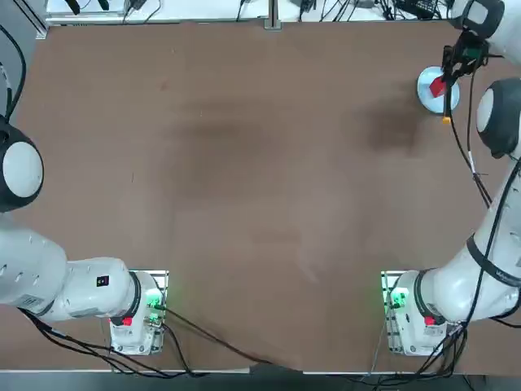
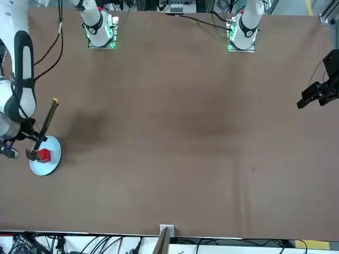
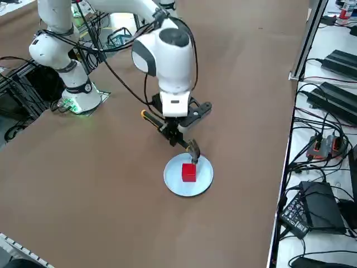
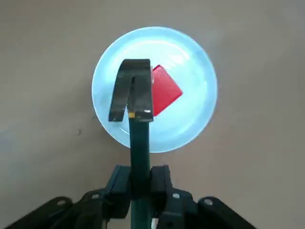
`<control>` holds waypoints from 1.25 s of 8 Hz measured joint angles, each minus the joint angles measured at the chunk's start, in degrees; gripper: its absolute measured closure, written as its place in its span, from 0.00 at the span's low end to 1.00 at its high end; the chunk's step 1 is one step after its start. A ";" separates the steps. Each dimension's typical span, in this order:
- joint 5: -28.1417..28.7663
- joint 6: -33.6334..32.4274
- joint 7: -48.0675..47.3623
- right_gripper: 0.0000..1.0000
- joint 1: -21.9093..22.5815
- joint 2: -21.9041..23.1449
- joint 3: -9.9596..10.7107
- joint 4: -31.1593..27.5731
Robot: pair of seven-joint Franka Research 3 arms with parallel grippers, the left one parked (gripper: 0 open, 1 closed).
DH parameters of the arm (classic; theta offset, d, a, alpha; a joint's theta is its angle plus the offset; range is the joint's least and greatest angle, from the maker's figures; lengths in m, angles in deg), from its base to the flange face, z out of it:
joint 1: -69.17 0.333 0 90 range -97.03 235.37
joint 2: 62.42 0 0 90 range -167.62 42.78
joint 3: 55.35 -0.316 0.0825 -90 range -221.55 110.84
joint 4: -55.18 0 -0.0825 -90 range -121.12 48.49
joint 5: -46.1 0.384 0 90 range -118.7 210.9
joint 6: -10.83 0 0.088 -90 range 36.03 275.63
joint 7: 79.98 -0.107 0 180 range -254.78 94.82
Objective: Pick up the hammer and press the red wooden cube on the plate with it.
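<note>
The hammer (image 4: 139, 143) is already picked up, so I judge that the pressing step is in hand. The right gripper (image 4: 140, 183) is clamped on the hammer's handle, with one finger on each side of it. The next move probably calls for bringing the dark head above the red cube (image 3: 189, 173) and then lowering it gently onto its top. The cube sits on the round plate (image 3: 172, 183), out past the fingertips, beside the hammer's head. In the side view the head is very near the cube, but whether they touch I cannot say surely. If the head comes down off centre, the cube may slide or tip on the plate.
</note>
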 joint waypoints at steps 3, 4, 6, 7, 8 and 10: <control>-1.30 -1.00 0.13 0.78 -0.61 0.32 0.13 -0.10; -1.00 -0.79 0.13 0.78 -0.82 -0.67 0.12 -0.54; 1.35 0.80 0.13 0.78 -0.82 -3.29 -0.21 -1.31; 1.95 1.32 0.13 0.78 -0.64 -4.07 -0.39 -1.31; 2.00 1.35 0.19 0.78 -0.46 -3.88 -0.45 -1.16; 1.94 -0.96 0.99 0.78 -0.29 -1.29 -0.40 -0.13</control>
